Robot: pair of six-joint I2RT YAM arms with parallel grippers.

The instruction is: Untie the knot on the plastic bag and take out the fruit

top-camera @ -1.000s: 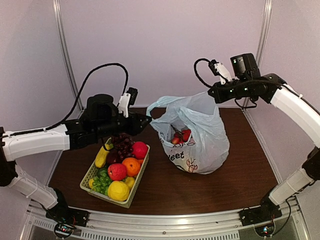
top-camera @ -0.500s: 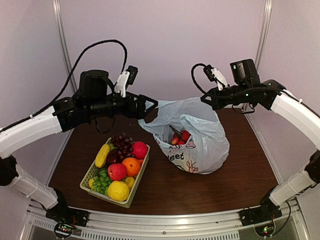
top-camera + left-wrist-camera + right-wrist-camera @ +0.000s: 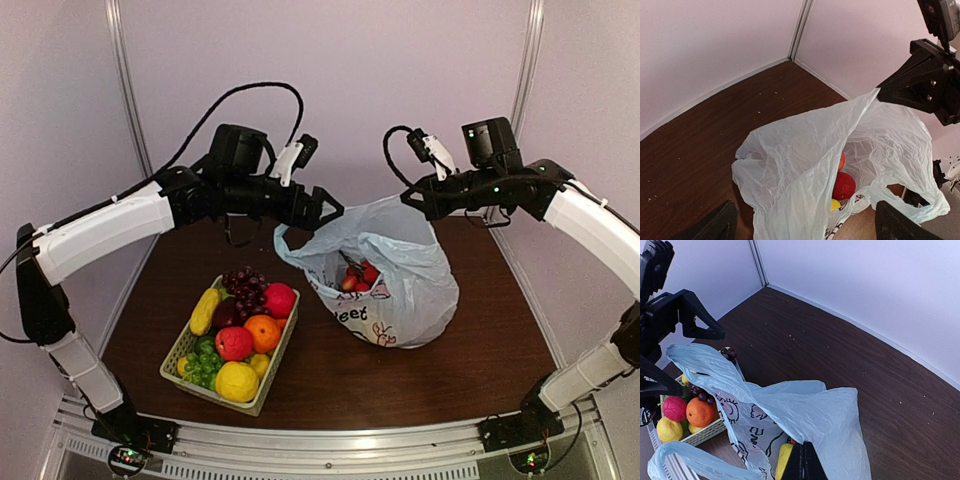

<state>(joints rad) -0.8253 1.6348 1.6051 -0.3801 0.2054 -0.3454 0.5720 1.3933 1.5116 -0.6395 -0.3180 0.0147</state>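
Dark lettering [image 3: 352, 314] low on the side of the plastic bag [image 3: 410, 270], cut off by a fold; visible letters read "eet", the rest unreadable.

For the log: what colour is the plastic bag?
Pale translucent blue, dark print low on its side. The plastic bag shows best in the top external view.

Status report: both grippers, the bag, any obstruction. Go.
Left gripper jaws open, empty, above the bag's left rim. Right gripper shut on plastic bag, holding it up. Mouth open, fruit inside. Nothing blocking the mouth.
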